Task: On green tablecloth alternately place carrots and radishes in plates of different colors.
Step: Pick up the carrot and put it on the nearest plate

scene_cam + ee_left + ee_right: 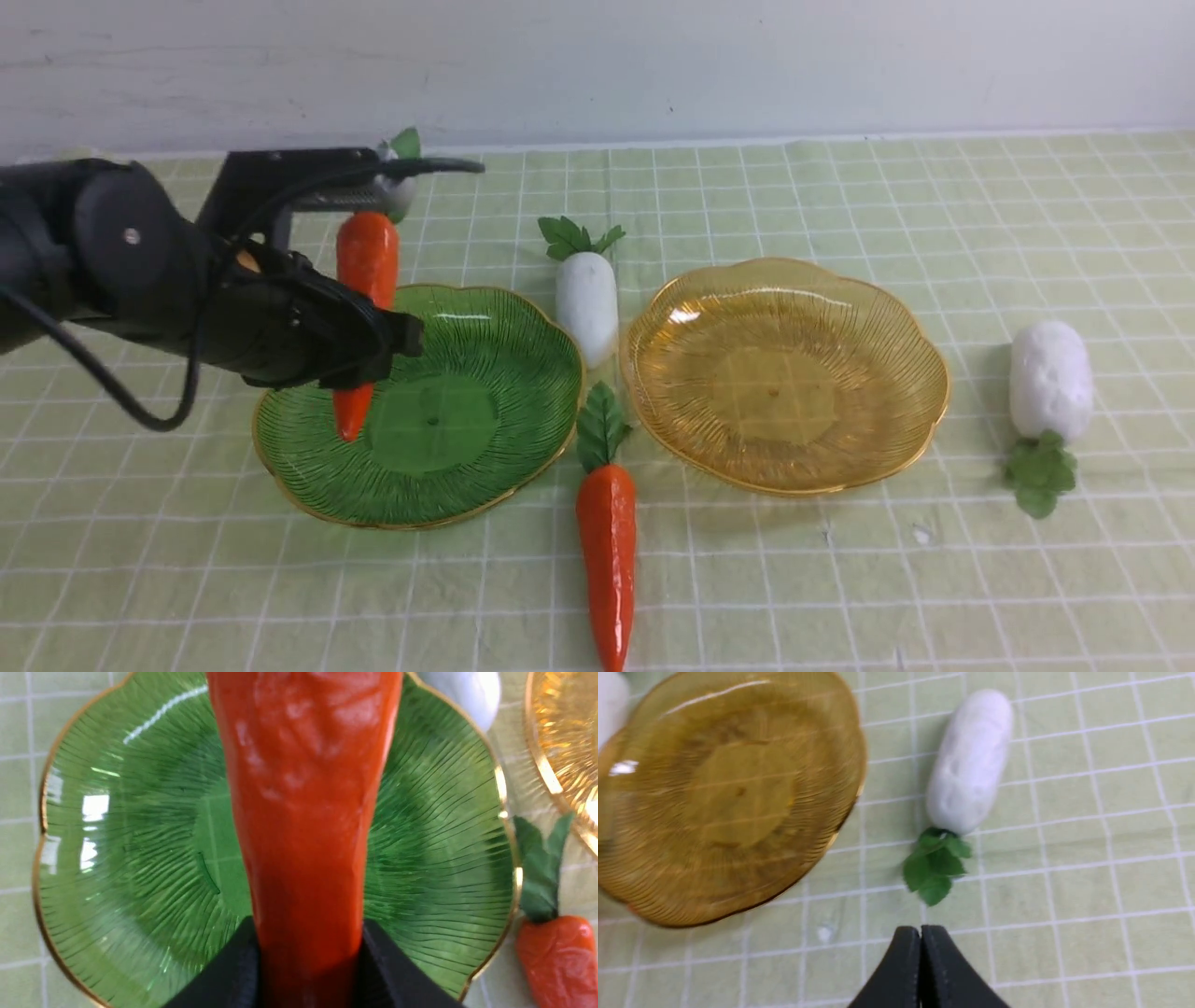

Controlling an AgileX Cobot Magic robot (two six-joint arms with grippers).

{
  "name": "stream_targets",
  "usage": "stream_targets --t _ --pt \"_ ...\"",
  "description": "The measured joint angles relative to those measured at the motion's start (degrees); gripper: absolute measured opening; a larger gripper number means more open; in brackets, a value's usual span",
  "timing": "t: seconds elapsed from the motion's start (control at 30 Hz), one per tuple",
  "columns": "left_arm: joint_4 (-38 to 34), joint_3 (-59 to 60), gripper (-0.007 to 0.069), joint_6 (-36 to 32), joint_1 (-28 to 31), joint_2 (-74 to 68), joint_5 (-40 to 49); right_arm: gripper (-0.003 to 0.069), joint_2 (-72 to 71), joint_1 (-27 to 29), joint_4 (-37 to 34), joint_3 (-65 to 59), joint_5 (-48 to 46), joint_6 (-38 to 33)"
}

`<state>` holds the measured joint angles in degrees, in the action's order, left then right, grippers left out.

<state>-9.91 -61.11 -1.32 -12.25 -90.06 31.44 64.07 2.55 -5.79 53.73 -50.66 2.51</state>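
Observation:
My left gripper [366, 347] [310, 935] is shut on an orange carrot [367, 257] [303, 788]. The carrot hangs tip down over the left part of the dark green plate [485, 401] [117, 835]. A second carrot [607, 551] [558, 956] lies on the green tablecloth [840, 579] in front of the gap between the plates. The amber plate [784, 373] [728, 798] has nothing in it. One white radish [586, 299] lies behind the gap between the plates. Another radish [1050, 378] [969, 765] lies right of the amber plate. My right gripper [920, 933] is shut and holds nothing, hovering near that radish's leaves.
A pale wall runs along the far edge of the cloth. The left arm and its cable cover the cloth left of the green plate. The right arm does not show in the front view.

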Motion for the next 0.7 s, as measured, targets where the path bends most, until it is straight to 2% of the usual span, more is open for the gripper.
stream_targets --t 0.1,0.2,0.3,0.33,0.37,0.4,0.47,0.5,0.57,0.6,0.63,0.67,0.7 --pt "0.36 -0.71 0.0292 -0.05 0.00 -3.86 0.08 0.0001 5.08 0.00 3.12 2.54 -0.15 2.03" --pt "1.39 -2.16 0.0483 -0.05 0.00 -6.71 2.29 0.0048 14.11 0.00 4.01 7.16 -0.83 2.80" --pt "1.54 -3.84 0.0604 -0.05 0.00 -6.84 5.22 0.0117 20.23 0.00 4.06 10.88 -1.22 2.80" --pt "1.54 -4.04 0.0611 -0.05 0.00 -6.84 5.59 0.0122 20.23 0.00 4.06 10.88 -1.22 2.80" --pt "-0.06 -6.51 0.0652 0.67 -0.14 -6.40 10.08 0.0172 23.29 0.00 4.13 13.11 -1.22 2.80" --pt "-1.34 -7.81 0.0653 1.32 -0.69 -5.95 13.14 0.0204 24.66 0.00 4.13 14.24 -1.22 2.91" --pt "-2.53 -8.65 0.0634 1.32 -1.66 -5.62 15.24 0.0239 25.97 0.00 4.17 15.38 -1.22 3.08" --pt "-3.54 -9.16 0.0591 1.32 -3.56 -5.24 16.94 0.0276 27.25 0.00 4.17 16.52 -1.08 3.23" --pt "-3.77 -9.57 0.0440 2.19 -8.80 -5.23 18.60 0.0376 30.44 0.72 4.12 19.13 -0.40 3.36" --pt "-3.63 -9.63 0.0425 2.33 -9.26 -5.29 18.70 0.0391 30.98 0.80 4.12 19.53 -0.35 3.36" --pt "-3.29 -9.63 0.0342 3.04 -11.61 -5.56 19.03 0.0413 31.81 1.17 4.12 20.09 -0.16 3.45" --pt "-2.98 -9.63 0.0291 3.73 -12.99 -5.97 19.24 0.0442 33.19 1.54 4.17 20.87 0.23 3.60" --pt "-2.23 -9.63 0.0160 4.46 -16.29 -7.09 19.17 0.0492 35.37 2.15 4.17 21.89 0.97 4.10"
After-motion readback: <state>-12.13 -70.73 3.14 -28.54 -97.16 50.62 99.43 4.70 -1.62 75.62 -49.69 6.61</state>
